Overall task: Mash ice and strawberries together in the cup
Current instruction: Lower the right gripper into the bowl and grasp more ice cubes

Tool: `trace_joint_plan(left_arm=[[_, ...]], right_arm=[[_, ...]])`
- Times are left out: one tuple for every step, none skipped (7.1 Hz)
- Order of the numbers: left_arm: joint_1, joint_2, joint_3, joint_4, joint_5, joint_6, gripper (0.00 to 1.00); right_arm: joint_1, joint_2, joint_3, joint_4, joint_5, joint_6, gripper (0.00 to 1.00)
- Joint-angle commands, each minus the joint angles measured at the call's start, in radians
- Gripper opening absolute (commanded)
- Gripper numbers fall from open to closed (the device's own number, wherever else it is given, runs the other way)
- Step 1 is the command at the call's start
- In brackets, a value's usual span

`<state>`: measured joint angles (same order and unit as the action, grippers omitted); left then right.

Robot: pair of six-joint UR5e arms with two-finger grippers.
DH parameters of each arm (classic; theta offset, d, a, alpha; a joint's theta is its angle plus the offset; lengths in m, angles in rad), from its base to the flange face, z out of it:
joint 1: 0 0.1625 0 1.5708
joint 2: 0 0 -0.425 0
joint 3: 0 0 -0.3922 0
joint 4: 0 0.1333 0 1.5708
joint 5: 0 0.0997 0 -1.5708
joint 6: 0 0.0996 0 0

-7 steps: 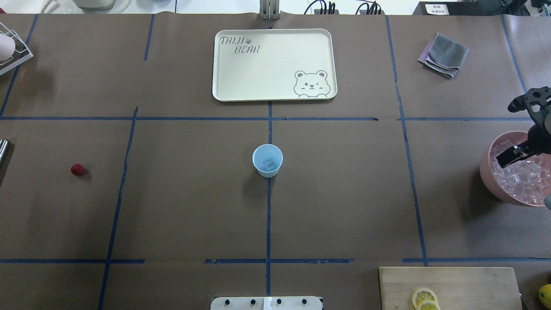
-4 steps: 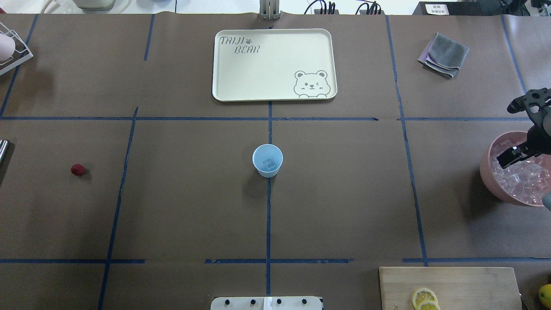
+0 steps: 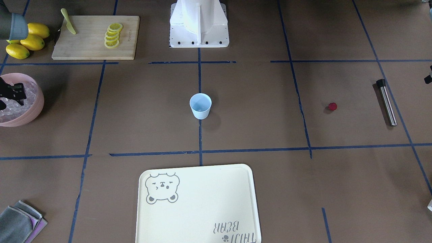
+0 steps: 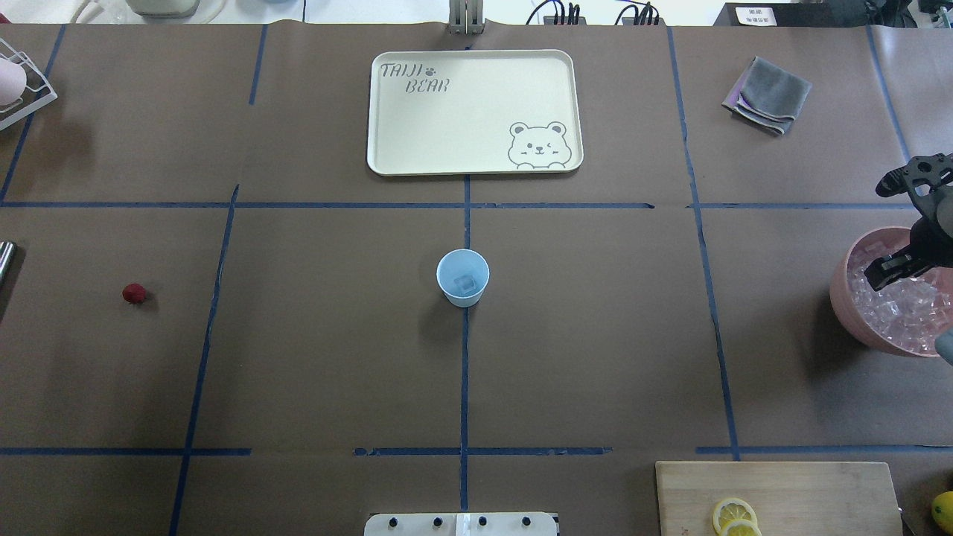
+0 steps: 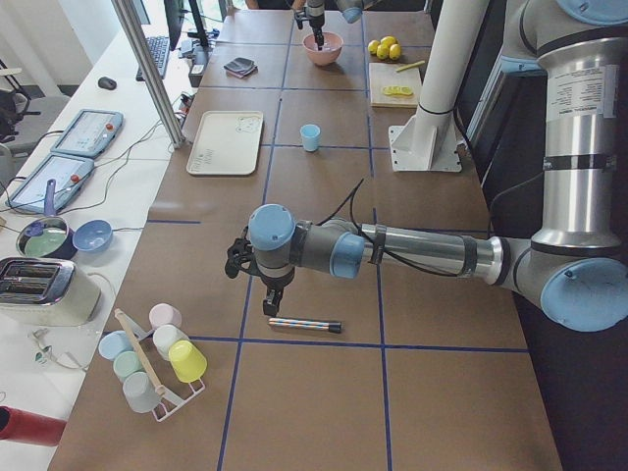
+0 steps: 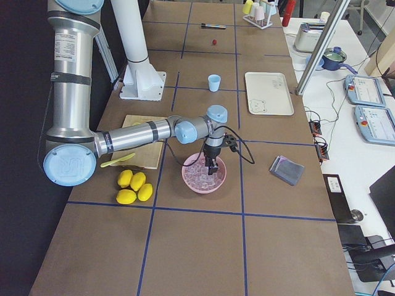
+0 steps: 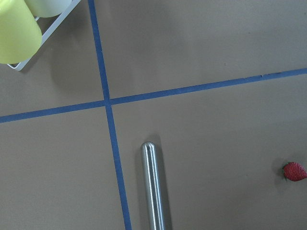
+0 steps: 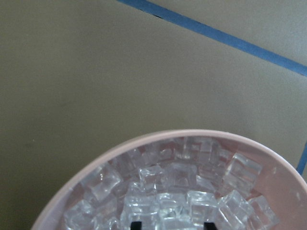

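Long table point(image 4: 595, 335) under brown paper, gridded with blue tape; alongside it in the left-side view, a white bench point(image 5: 118, 196) with tablets point(image 5: 69, 157) and a toaster point(image 5: 39, 289). On the centre tape line, pale-blue cup point(image 4: 462, 277) upright, one ice cube point(image 4: 465, 284) on its floor. Well off toward the robot's left, lone strawberry point(image 4: 134, 293) on bare paper, near a steel rod point(image 3: 386, 103) lying flat. Cream bear tray point(image 4: 387, 112) at the far middle, folded grey cloth point(image 4: 767, 95) toward the far right. Cutting board point(image 4: 782, 484) with lemon slices point(image 4: 733, 515) along the near edge on the right, whole lemons point(image 3: 28, 40) beside it. At the right edge, pink bowl point(image 4: 845, 298) heaped with ice point(image 8: 168, 191).

Right gripper point(image 4: 893, 272) down inside that bowl, fingertips point(image 8: 135, 224) apart and in among the cubes; whether pinching one, unclear. Left gripper point(image 5: 274, 300) poised above the rod, pointing down; apart or together, cannot tell.

Against one second ago: right gripper slightly deeper in the bowl and a touch nearer its middle. Cup, cube, strawberry, tray and cloth unmoved.
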<state>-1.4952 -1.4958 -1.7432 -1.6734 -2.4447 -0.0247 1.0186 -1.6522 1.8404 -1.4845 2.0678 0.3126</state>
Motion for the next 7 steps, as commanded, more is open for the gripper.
trace_joint_plan(left_arm=[[0.000, 0.005, -0.001, 0.000, 0.000, 0.000, 1.00], [0.000, 0.006, -0.001, 0.001, 0.000, 0.000, 1.00], [0.000, 0.008, -0.001, 0.001, 0.000, 0.000, 1.00], [0.001, 0.008, -0.001, 0.001, -0.004, 0.000, 1.00], [0.001, 0.008, 0.007, 0.001, -0.042, 0.000, 1.00], [0.001, 0.008, 0.008, 0.000, -0.045, 0.000, 1.00], [0.001, 0.008, 0.007, 0.000, -0.045, 0.000, 1.00]], right_arm=[[0.000, 0.002, 0.006, 0.001, 0.000, 0.000, 0.00], [0.018, 0.011, 0.035, 0.000, 0.002, 0.000, 0.00], [0.040, 0.012, 0.109, -0.005, 0.008, 0.011, 0.00], [0.037, 0.025, 0.176, -0.011, 0.015, 0.110, 0.00], [0.005, 0.061, 0.212, -0.004, 0.073, 0.261, 0.00], [-0.052, 0.131, 0.239, -0.003, 0.109, 0.428, 0.00], [-0.124, 0.209, 0.241, -0.003, 0.109, 0.591, 0.00]])
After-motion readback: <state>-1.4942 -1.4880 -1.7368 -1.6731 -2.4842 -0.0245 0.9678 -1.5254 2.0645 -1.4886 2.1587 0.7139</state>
